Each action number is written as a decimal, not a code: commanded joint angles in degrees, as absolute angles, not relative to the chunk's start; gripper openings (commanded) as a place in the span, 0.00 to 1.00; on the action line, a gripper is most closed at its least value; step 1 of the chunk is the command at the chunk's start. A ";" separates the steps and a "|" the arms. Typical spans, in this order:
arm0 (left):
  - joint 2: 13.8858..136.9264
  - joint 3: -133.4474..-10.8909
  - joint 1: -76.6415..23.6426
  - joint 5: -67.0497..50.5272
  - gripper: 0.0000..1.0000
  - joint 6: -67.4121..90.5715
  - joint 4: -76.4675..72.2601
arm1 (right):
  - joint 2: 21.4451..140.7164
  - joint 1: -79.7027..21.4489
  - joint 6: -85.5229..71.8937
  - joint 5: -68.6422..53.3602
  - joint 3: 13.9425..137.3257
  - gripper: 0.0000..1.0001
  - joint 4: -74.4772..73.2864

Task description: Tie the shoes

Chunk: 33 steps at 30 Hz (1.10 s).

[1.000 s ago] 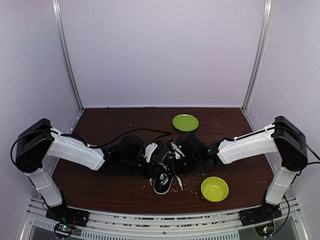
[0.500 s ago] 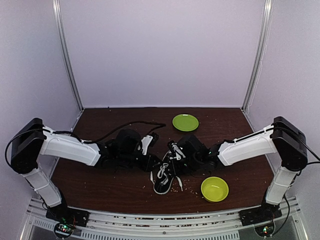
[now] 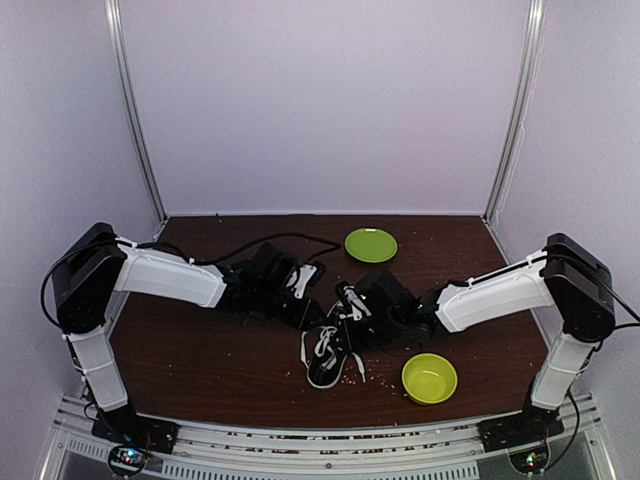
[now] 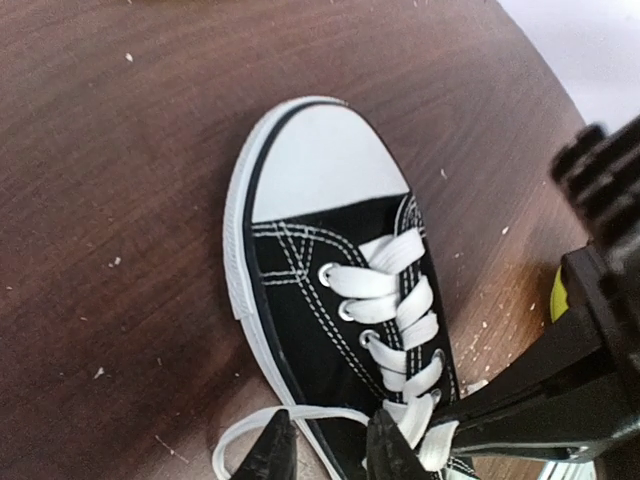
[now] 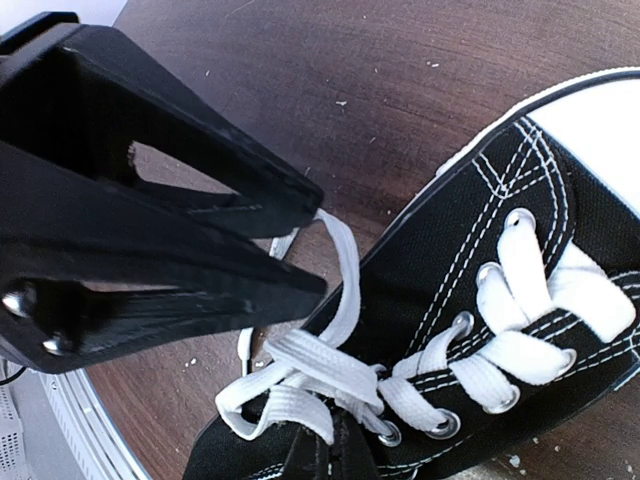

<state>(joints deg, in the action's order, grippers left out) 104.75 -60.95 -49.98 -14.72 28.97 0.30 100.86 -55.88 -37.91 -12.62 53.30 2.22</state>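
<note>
Table (image 3: 190, 350) first: dark wood, speckled with crumbs, and nothing resting on it has shifted. Biggest change is my left arm (image 3: 170, 277), which has swung its elbow inward over the last second, so its wrist now comes at the shoe from the far left. The right arm (image 3: 495, 292) has not moved. The black canvas sneaker (image 3: 324, 368) lies where it was, at the centre toward the front edge. Its toe points away from both grippers, and it sits just left of the green bowl (image 3: 429, 378).

The left gripper (image 4: 328, 452), clenched a second ago, now stands partly parted beside the shoe's white rim, with a white lace running across between its fingers. The right gripper (image 5: 322, 452) stays pinched closed, its tips at the bunched white laces (image 5: 320, 368) by the top eyelets. Whether a strand is caught there I cannot tell. One loose loop (image 4: 245, 428) trails on the wood beside the left fingers.

I read this as a let-go and re-aim. No knot is formed yet, so the tying is barely begun.
</note>
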 commanded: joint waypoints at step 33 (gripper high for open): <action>110.66 -61.21 -47.77 -39.08 0.25 21.34 -5.34 | 101.68 -55.18 -37.64 -10.20 53.70 0.00 -3.39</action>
